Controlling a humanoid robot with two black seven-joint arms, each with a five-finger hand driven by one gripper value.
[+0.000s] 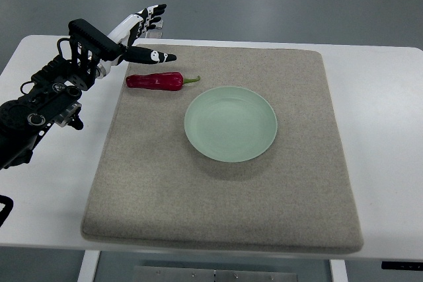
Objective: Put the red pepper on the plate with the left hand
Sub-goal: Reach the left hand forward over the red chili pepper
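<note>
Top view shows my left hand [142, 31] with fingers spread, holding nothing, poised just behind the red pepper [155, 82], which lies on the mat [218, 196] beside the plate [230, 124]. Risk, in my judgement: the rounded pepper rolls from a misaligned close.

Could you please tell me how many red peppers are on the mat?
1. The red pepper lies on the mat, left of the plate, just below the left hand.
</note>
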